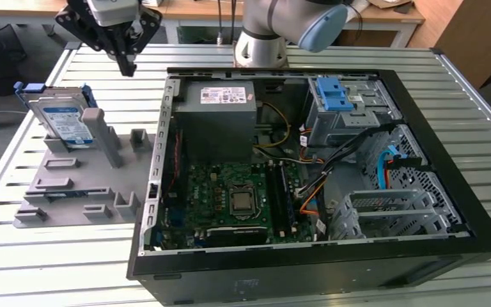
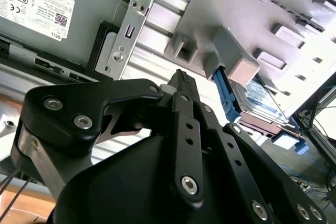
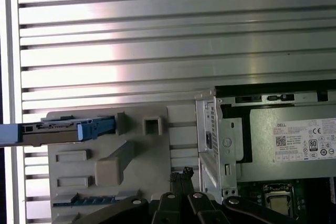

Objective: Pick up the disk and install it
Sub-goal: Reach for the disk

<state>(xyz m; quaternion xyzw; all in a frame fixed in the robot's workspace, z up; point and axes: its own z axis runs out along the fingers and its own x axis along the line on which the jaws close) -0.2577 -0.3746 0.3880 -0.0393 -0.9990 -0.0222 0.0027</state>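
The disk (image 1: 64, 121) stood on edge in a slot at the far end of a grey holder tray (image 1: 66, 192). In the exterior view its white-and-blue label faced the camera and its blue carrier frame (image 1: 31, 89) ran round its edges. In the first wrist view the disk (image 3: 52, 130) appeared edge-on, and in the second wrist view the disk (image 2: 262, 97) showed its label behind a grey post of the holder.

The gripper (image 1: 128, 68) hung above the slatted metal table (image 1: 49, 268), near the disk but apart from it, in the exterior view's left half. In both wrist views the gripper (image 2: 181, 77) (image 3: 181, 173) sat over the gap between the holder tray and the open computer case (image 1: 314, 272). Its jaws were closed together to a narrow tip, with nothing held between them.

Inside the case lay a grey power supply box (image 1: 220, 102) with a white sticker, a green motherboard (image 1: 237, 192), and a blue latch (image 1: 335, 96) on the drive cage
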